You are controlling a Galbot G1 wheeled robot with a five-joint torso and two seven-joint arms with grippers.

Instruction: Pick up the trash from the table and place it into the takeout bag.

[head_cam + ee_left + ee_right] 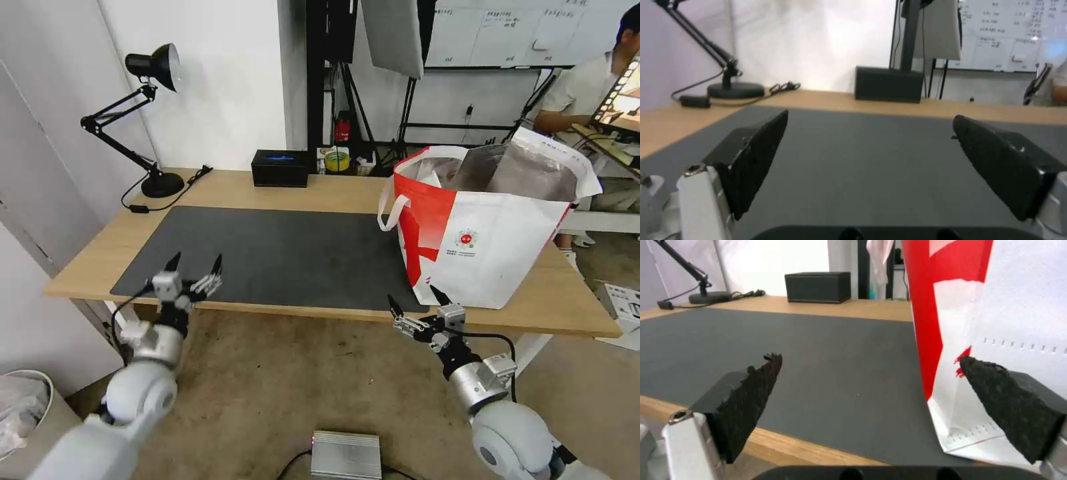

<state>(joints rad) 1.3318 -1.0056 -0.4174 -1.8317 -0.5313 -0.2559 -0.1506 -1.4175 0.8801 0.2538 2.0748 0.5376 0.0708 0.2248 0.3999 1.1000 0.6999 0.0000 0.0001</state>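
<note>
The left claw hangs at the bench's near edge, over the front left corner of the grey mat; its fingers are spread wide and hold nothing; the right claw sits at the near edge too, just before the lower left corner of the bag, released and empty. The bag stands upright on the right part of the bench, partly on the mat, its foil mouth open and one white handle drooping on its left side. At the far edge stand a black box and, to the left, a black lamp.
</note>
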